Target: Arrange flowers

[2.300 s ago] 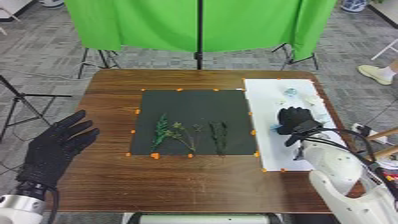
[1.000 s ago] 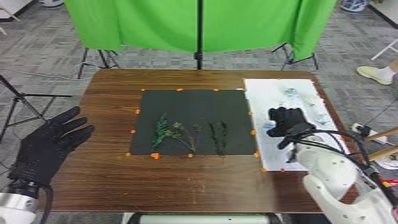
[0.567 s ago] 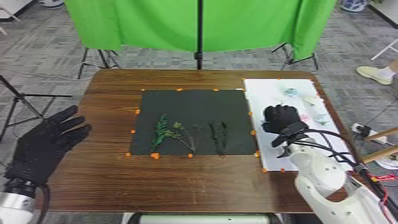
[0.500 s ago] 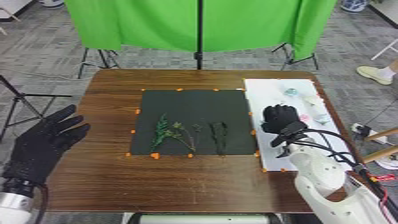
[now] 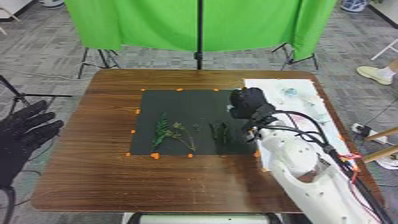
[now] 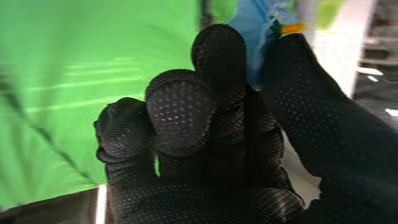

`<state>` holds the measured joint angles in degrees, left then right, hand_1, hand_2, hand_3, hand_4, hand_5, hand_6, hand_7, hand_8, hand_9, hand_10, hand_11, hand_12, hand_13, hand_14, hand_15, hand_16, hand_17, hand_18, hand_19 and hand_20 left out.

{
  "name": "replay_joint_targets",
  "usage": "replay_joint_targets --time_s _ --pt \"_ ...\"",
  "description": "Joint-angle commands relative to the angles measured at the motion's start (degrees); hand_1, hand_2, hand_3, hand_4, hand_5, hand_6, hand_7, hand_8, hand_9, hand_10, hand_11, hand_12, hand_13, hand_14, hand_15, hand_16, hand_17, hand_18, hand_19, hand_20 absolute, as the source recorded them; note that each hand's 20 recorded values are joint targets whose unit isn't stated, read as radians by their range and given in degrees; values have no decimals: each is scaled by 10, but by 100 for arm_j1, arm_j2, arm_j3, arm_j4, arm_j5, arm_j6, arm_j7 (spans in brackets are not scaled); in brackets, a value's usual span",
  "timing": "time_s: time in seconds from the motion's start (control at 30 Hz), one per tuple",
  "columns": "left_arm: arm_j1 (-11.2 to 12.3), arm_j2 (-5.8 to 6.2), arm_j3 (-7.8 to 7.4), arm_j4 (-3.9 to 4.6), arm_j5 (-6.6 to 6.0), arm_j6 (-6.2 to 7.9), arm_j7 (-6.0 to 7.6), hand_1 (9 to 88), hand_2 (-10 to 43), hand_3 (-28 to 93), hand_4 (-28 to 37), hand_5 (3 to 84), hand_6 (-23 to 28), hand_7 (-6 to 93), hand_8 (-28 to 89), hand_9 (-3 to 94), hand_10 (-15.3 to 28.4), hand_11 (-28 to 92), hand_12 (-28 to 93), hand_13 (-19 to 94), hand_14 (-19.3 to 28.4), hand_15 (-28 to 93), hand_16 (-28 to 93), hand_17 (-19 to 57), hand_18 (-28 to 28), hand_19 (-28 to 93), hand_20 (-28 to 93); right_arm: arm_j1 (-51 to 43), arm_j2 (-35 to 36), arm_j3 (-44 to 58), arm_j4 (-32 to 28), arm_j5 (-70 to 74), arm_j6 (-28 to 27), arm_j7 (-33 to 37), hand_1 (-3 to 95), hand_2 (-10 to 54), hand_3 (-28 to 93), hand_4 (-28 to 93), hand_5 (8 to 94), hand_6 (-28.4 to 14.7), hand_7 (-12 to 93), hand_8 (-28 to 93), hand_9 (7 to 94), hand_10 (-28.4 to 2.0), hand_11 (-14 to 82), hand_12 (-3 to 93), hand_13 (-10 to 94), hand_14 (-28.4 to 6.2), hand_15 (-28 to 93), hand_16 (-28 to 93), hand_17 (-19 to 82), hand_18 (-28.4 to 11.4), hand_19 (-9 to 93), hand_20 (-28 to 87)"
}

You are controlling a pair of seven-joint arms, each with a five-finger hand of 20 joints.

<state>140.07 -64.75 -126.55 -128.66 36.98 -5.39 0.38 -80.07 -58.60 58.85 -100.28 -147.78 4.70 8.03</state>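
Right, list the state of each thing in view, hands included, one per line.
Right hand, fingers and thumb closed on something
Light blue piece, pinched between thumb and fingers
Left hand, open, off the table's left side
Green sprigs, lying loose
Dark mat, lying flat
White sheet, flat, partly covered by the right arm
Green cloth, hanging

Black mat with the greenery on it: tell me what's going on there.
The robot's right hand is at the far right corner of the black mat, pinching something light blue between thumb and fingers, probably a flower for the arrangement. A leafy green sprig and some dark stems lie on the mat. The left hand waits open beside the table.
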Motion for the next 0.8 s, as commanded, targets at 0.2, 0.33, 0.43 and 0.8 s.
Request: replay_joint_targets --time_s 0.2,0.33,0.43,0.8 --pt "233 18 -17 10 -18 109 10 248 -46 729 -258 380 23 207 -99 317 123 281 127 273 154 361 -15 -73 220 483 46 1198 -1640 -1098 580 -565 -285 -837 479 -95 858 -283 719 -8 503 -121 865 -28 268 499 784 -39 674 288 409 -181 932 389" --pt "126 137 174 54 -11 228 38 245 -51 736 -260 379 20 210 -100 314 121 282 127 269 147 359 -13 -72 216 480 47 1380 -2204 -1281 1059 -981 -392 -1300 480 -95 853 -283 717 -9 507 -121 861 -29 268 503 781 -38 675 289 406 -179 932 389" --pt "76 160 279 43 -1 139 37 238 -67 758 -267 381 17 215 -102 311 119 285 129 265 140 356 -12 -71 213 476 49 1471 -2381 -1582 1156 -1180 -520 -1337 481 -95 851 -283 717 -9 507 -122 860 -29 267 503 779 -38 676 290 403 -178 931 389" --pt "-468 555 705 194 43 34 -72 212 -95 807 -283 421 -24 268 -128 286 74 335 142 242 78 339 11 -60 181 441 69 1651 -2936 -1866 1907 -2006 -343 -1509 483 -95 852 -283 723 -12 510 -113 865 -30 259 508 774 -40 675 292 399 -178 929 387"
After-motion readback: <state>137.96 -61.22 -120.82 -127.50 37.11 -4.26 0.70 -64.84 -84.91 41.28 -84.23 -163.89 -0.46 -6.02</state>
